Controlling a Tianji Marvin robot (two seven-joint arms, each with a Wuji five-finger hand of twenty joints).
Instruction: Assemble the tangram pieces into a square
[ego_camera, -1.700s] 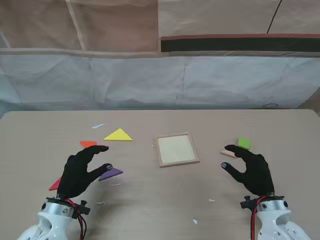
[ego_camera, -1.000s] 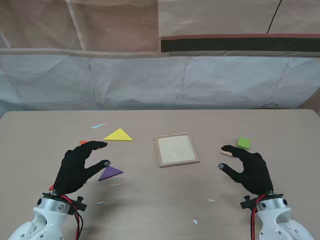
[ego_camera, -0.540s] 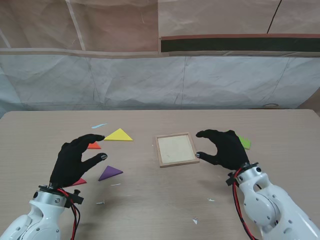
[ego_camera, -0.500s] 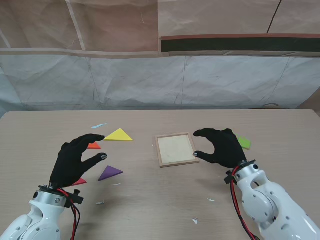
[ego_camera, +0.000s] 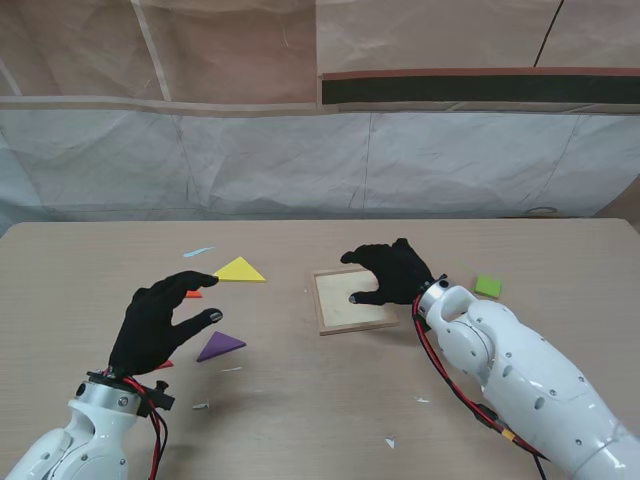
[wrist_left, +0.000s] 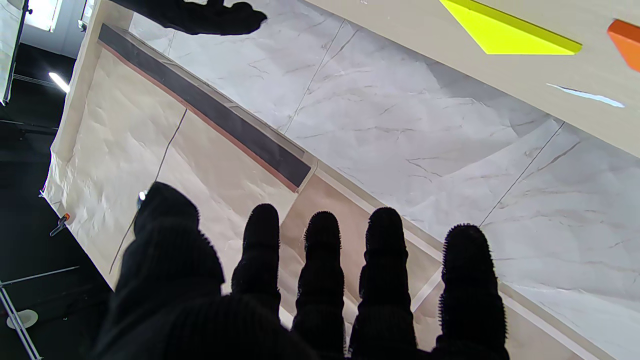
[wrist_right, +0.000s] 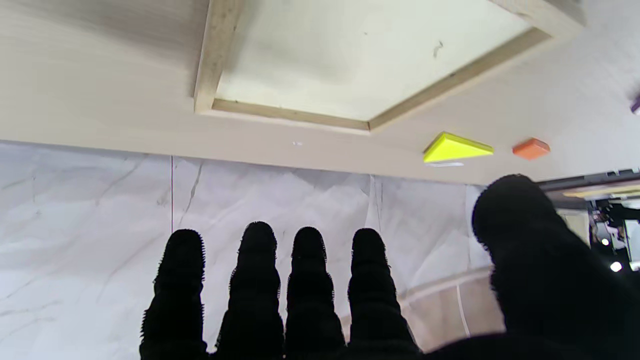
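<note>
1. While right hand (ego_camera: 388, 274) hovers spread and empty over the tray (ego_camera: 351, 299), no piece sits inside.
2. Left hand (ego_camera: 160, 322), fingers wide and empty: yellow triangle (ego_camera: 238, 269) just beyond fingertips, purple triangle (ego_camera: 219, 346) beside thumb.
3. Likely best: pinch piece edges, lower flat into a corner.

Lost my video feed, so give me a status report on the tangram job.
Left hand and right hand open, empty. Right over the wooden frame, nothing in it. Yellow triangle, purple triangle, green square loose. No obstruction.
</note>
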